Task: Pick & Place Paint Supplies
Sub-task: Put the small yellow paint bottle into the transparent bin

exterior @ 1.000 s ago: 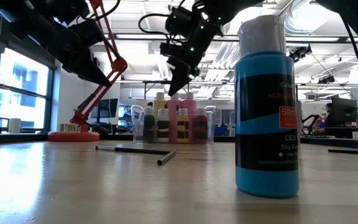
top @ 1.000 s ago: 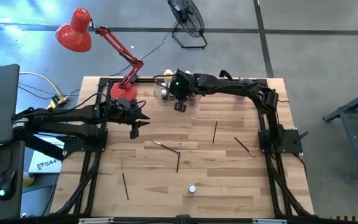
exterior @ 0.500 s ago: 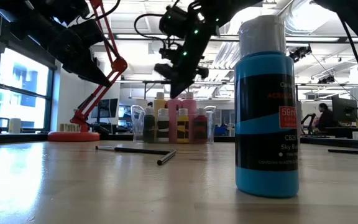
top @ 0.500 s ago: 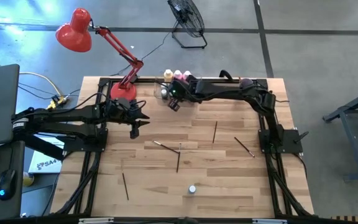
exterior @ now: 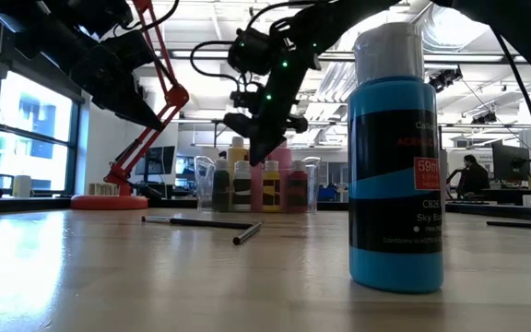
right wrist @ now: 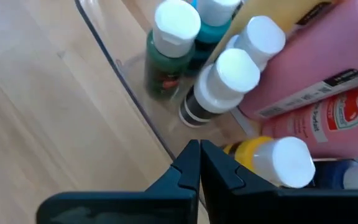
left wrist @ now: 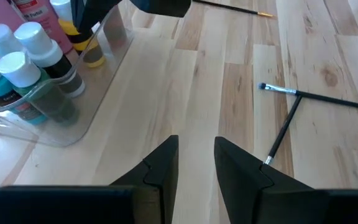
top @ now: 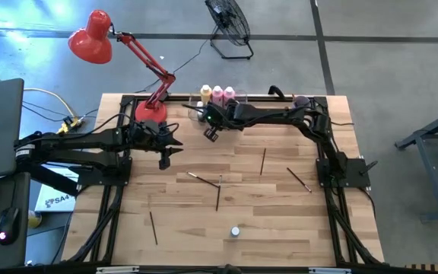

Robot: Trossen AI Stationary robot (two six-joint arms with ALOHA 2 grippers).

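From overhead I see the right gripper reached across the far edge of the table, just beside the clear bin that holds the paint supplies; its fingers are pressed together with nothing between them, and its wrist camera confirms the closed tips poised over the bin's transparent wall. In that bin stand the tall pink and yellow-orange bottles, and around them the tiny white-capped bottles, among which I make out a green one, a black one and a yellow one. The left gripper hangs above the left-centre of the table, its fingers parted by a narrow gap and holding nothing. Several paintbrushes lie loose on the wood: a crossed pair near the middle, one further right, one near the right arm's base, and one toward the near left. A single small blue bottle stands upright alone near the front edge, well apart from the bin; in the table-level view it fills the foreground, with the bin and its bottles far behind it and the right gripper directly above them. A red desk lamp sits at the far left corner.
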